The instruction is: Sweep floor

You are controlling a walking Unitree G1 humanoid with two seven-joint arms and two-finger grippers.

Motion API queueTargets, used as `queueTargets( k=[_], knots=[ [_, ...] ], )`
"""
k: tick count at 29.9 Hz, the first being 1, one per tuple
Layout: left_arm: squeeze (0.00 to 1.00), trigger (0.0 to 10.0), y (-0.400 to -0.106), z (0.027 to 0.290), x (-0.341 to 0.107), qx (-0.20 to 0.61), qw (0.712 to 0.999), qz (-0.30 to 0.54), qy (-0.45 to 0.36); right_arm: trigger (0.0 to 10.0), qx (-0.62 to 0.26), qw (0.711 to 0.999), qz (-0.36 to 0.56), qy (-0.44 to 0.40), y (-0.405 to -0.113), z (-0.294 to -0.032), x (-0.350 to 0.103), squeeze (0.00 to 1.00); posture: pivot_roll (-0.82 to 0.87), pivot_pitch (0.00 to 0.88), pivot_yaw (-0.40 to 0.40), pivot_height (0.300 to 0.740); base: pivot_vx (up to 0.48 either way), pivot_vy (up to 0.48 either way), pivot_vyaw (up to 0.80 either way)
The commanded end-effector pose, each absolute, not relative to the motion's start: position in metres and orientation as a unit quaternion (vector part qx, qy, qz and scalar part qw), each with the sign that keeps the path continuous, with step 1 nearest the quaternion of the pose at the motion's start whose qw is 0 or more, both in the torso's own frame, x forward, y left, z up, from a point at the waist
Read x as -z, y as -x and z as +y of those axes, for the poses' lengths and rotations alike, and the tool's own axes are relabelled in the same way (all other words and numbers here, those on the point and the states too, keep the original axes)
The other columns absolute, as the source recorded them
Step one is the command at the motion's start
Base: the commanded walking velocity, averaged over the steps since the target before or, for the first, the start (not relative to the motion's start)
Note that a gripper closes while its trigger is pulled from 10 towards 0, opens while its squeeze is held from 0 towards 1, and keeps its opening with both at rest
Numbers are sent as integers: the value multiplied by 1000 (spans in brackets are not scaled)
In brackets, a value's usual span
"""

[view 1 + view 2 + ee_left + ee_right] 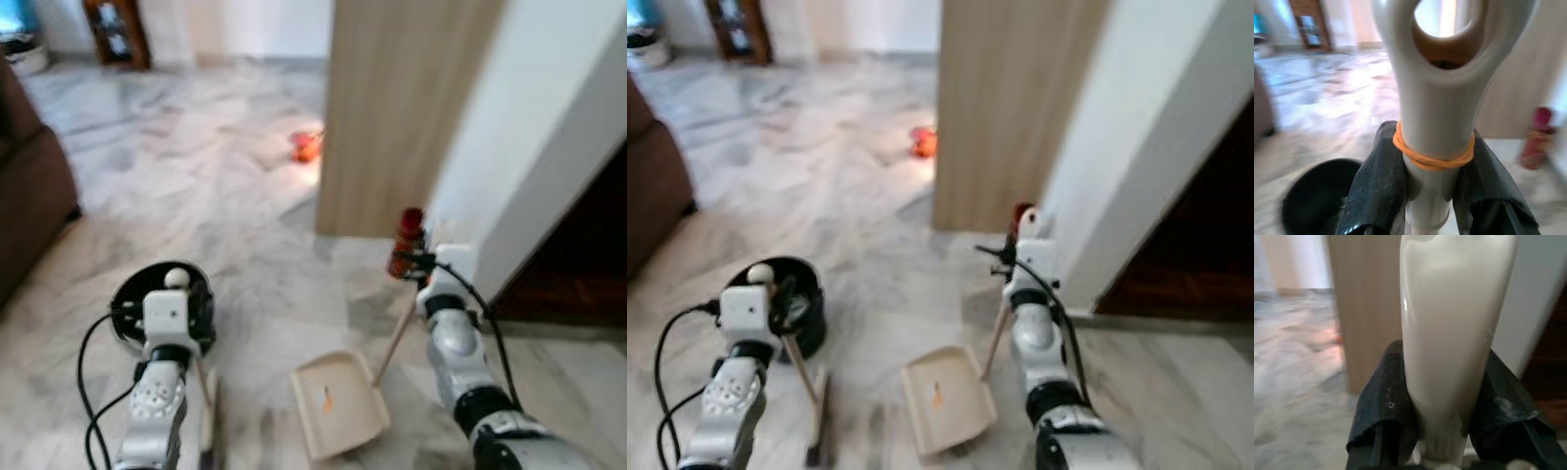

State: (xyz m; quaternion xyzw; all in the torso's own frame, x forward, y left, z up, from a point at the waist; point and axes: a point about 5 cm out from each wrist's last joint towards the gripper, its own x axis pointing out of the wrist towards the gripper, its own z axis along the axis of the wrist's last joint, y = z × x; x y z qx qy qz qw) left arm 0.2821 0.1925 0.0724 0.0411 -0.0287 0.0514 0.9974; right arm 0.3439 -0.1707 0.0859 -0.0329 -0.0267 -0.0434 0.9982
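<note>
- Resting on the marble floor [196, 186] between the two arms, the cream dustpan [338, 403] lies tilted, with a small orange scrap [327, 399] inside it; its wooden handle [395, 343] slants up to the right arm.
- The right tool [1442, 431] pinches the dustpan's pale handle top between its black fingers [1381, 401].
- The broom [818, 416] stands by the left arm, its head on the floor just left of the dustpan.
- The left tool [1432, 196] is pressed onto the broom's grey handle end [1435, 93], which has a hanging hole and an orange rubber band [1432, 155] around it.
- A black bin [798, 299] sits on the floor just behind the left wrist.
- Farther off, an orange object [307, 145] lies on the floor beside a wooden panel [402, 108].
- A brown sofa [29, 186] stands at the robot's left, and a white wall [529, 127] at its right.
</note>
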Motion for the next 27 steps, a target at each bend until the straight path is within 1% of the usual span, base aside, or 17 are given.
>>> queueTargets(
  k=[1,4,7,12,14,18,27],
  knots=[
    [0,10000,-286,185,-78,-39,997,-47,-40,10000,50,997,-43,29,-347,-176,-94,0,24,0,-22,740,0,0,-781],
    [0,10000,-285,180,-74,-26,998,-38,-39,10000,61,997,-43,27,-345,-182,-93,0,21,0,-8,740,0,0,-783],
    [0,10000,-285,182,-74,-17,998,-37,-42,10000,72,996,-39,17,-343,-184,-90,0,26,0,0,740,0,0,-781],
    [0,10000,-291,198,-78,-40,997,-45,-54,10000,45,998,-39,23,-345,-166,-90,0,44,0,-30,740,0,0,-781],
    [0,10000,-290,199,-77,-46,996,-44,-55,10000,40,998,-37,25,-346,-163,-90,0,52,0,-32,740,0,0,-784],
    [0,10000,-289,194,-77,-40,996,-47,-59,10000,37,998,-37,22,-348,-162,-92,0,65,0,-21,740,0,0,-783],
    [0,10000,-296,202,-84,-33,995,-55,-76,10000,54,998,-34,9,-346,-159,-89,0,84,0,-5,740,0,0,-784]
  ],
)
